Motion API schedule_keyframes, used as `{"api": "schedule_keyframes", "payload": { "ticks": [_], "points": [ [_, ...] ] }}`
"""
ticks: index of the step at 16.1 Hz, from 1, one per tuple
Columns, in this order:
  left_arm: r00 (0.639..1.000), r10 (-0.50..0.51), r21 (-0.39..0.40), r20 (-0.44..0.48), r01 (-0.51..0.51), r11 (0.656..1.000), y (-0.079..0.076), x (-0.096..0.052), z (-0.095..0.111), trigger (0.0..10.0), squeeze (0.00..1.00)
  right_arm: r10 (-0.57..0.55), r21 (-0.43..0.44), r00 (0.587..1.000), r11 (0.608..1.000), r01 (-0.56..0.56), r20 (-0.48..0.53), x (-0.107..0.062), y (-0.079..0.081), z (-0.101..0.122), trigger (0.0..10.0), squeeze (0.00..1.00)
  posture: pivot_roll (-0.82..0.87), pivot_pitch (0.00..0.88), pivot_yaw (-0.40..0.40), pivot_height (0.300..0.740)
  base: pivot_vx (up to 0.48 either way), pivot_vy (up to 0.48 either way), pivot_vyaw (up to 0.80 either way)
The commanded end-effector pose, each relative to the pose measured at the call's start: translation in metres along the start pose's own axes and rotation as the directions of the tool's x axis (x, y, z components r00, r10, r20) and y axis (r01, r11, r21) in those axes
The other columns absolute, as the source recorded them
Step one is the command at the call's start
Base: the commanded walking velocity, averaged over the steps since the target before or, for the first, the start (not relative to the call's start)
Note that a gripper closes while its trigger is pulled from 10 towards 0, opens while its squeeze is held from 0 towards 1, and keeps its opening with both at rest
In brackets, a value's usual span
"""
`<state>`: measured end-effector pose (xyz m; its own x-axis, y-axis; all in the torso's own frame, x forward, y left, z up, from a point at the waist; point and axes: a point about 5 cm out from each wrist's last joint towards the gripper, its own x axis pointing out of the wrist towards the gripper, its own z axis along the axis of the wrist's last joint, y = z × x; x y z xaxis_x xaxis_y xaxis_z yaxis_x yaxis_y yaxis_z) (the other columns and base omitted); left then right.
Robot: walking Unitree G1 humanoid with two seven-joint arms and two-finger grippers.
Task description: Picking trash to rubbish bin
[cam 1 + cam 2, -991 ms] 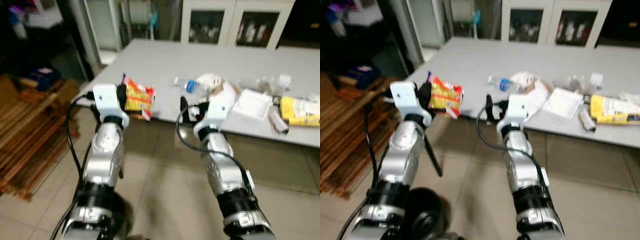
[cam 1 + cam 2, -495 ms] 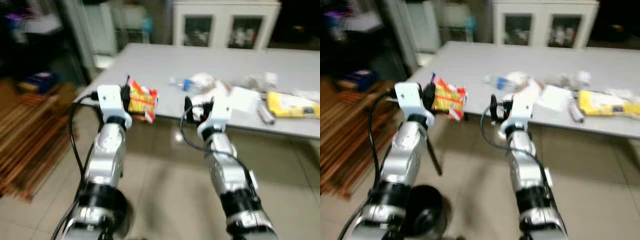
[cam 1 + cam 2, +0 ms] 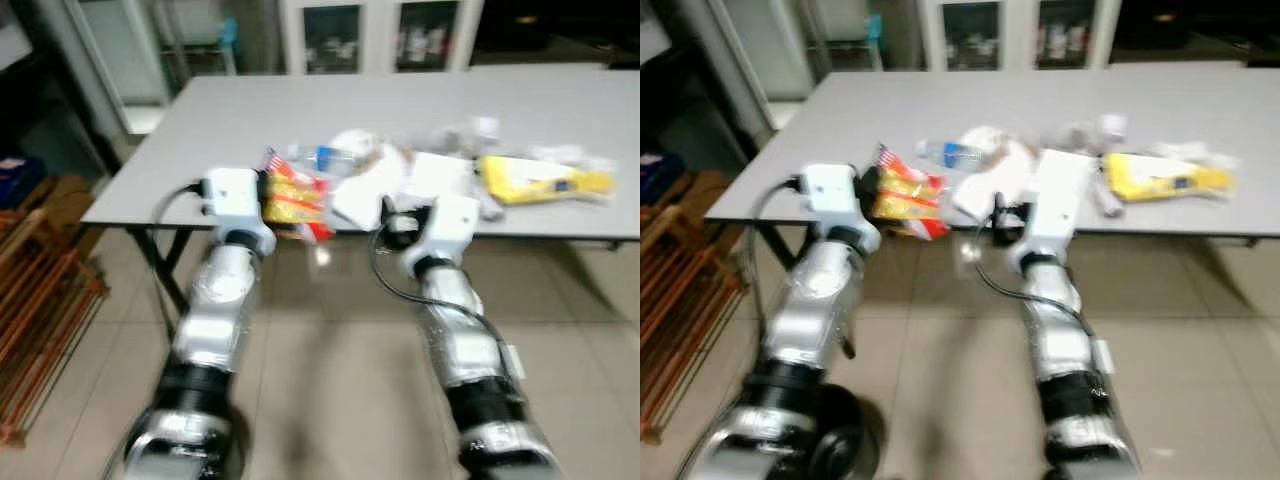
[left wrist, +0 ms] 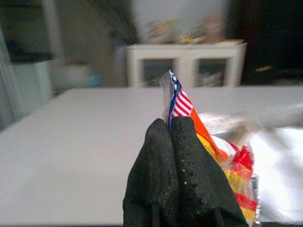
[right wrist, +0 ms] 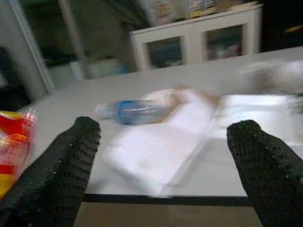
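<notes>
Left gripper (image 4: pixel 171 142) is clamped tight on the red, orange and yellow crinkly plastic snack wrapper (image 3: pixel 292 198), both black fingers pressed together on its top corner, the one with the little stars-and-stripes print. The packet is off the table, carried in the air in front of the near edge of the long grey table (image 3: pixel 230 120), hanging away from the fingers toward the robot's right.

Right gripper (image 5: pixel 163 156) is spread wide, nothing between its fingers. It sits raised just short of the table edge and looks straight along at the next candidates: a flat white sheet of paper or card (image 5: pixel 156 144) lying nearest the edge, and behind it a clear plastic bottle with a blue label (image 5: pixel 135 110) on its side. The bottle's long axis runs along the line between the fingers, cap end toward the left arm, so the open jaws are set the wrong way to straddle it. That is the arm nearer the heap.

Farther along the table to the right lies a yellow plastic bag (image 3: pixel 540 180) among crumpled white scraps, well apart from both grippers.

A low black rounded shape (image 3: pixel 845 445) sits on the tiled floor beside the left arm; whether that is the bin, I cannot tell. My read: one piece in hand, not yet binned, most of the pile still waiting.
</notes>
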<state>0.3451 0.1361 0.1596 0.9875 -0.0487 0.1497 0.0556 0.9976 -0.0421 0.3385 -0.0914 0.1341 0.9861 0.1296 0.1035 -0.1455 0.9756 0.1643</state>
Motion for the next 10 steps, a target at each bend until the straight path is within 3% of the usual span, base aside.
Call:
{"api": "schedule_keyframes", "payload": {
  "ticks": [1, 10],
  "points": [
    [1.000, -0.018, -0.006, 0.002, 0.018, 1.000, -0.0081, 0.0012, 0.0018, 10.0, 0.00, -0.007, -0.017, 1.000, 1.000, 0.007, 0.006, 0.0015, -0.0060, 0.0035, 10.0, 0.00, 0.05, 0.000, 0.076, 0.740, 0.307, 0.000, 0.00],
    [1.000, -0.011, 0.003, 0.002, 0.011, 1.000, -0.0078, 0.0025, 0.0032, 10.0, 0.00, 0.001, -0.016, 1.000, 1.000, -0.001, 0.000, 0.0014, -0.0043, 0.0027, 10.0, 0.00, 0.05, 0.000, 0.075, 0.740, 0.282, 0.000, 0.00]
  ]
}}
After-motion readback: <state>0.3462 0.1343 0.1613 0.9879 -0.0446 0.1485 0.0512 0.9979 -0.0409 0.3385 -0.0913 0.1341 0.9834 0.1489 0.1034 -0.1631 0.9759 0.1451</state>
